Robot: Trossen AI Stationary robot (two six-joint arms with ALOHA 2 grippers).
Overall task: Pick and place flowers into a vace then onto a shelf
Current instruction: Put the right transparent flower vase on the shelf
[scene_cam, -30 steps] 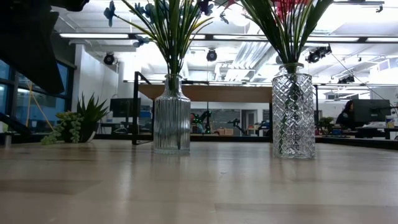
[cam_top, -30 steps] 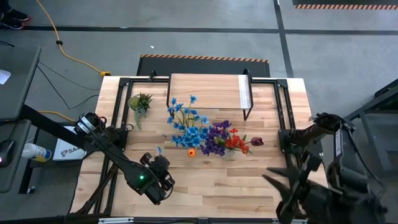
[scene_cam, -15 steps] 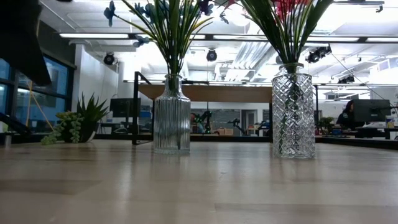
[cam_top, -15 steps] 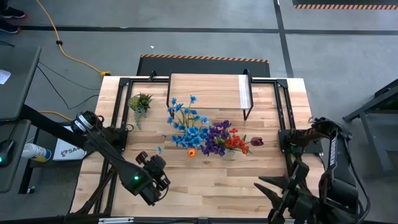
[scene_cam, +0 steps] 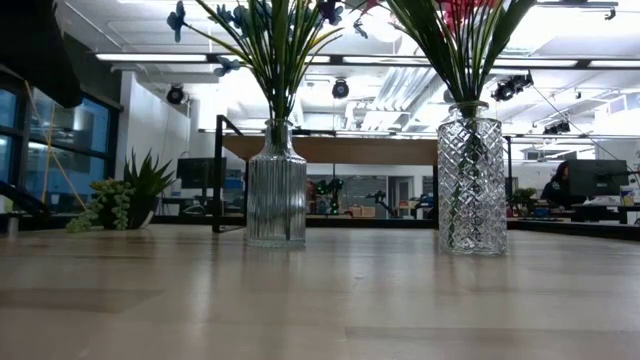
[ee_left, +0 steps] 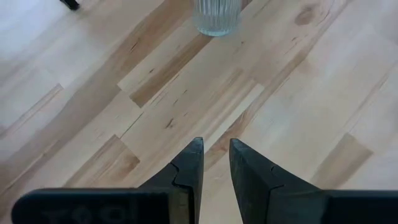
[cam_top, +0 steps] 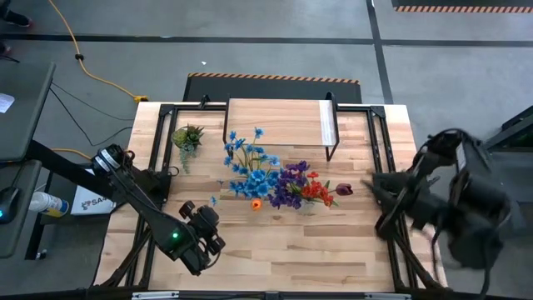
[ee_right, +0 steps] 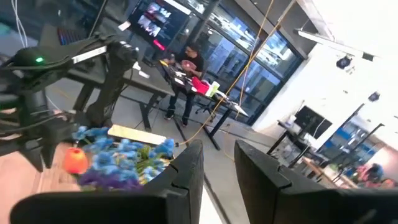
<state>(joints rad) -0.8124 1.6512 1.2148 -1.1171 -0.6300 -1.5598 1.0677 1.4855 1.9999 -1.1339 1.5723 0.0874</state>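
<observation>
The blue flowers with one orange bloom (cam_top: 250, 171) stand in a ribbed glass vase (scene_cam: 277, 190) at the table's middle. The red, purple and maroon flowers (cam_top: 306, 187) stand in a diamond-cut glass vase (scene_cam: 470, 180) to their right. The shelf (cam_top: 279, 122) stands behind them at the far edge. My left gripper (cam_top: 208, 217) is partly open and empty above the near left of the table, pointing toward the ribbed vase's foot (ee_left: 216, 17). My right gripper (cam_top: 379, 204) is partly open and empty, raised at the table's right edge and facing the flowers (ee_right: 124, 152).
A small spiky potted plant (cam_top: 188, 136) sits at the far left, left of the shelf. Bare plank tabletop (cam_top: 283, 242) lies in front of the vases. A black frame rail (cam_top: 387, 150) runs along the right edge. A person (ee_right: 189, 68) stands far off beyond the table.
My right arm has swung up from the near right corner toward the far edge and turned, and now faces left toward the flowers. My left gripper has drawn back a little toward the table's left edge. The vases and flowers have stayed where they were.
</observation>
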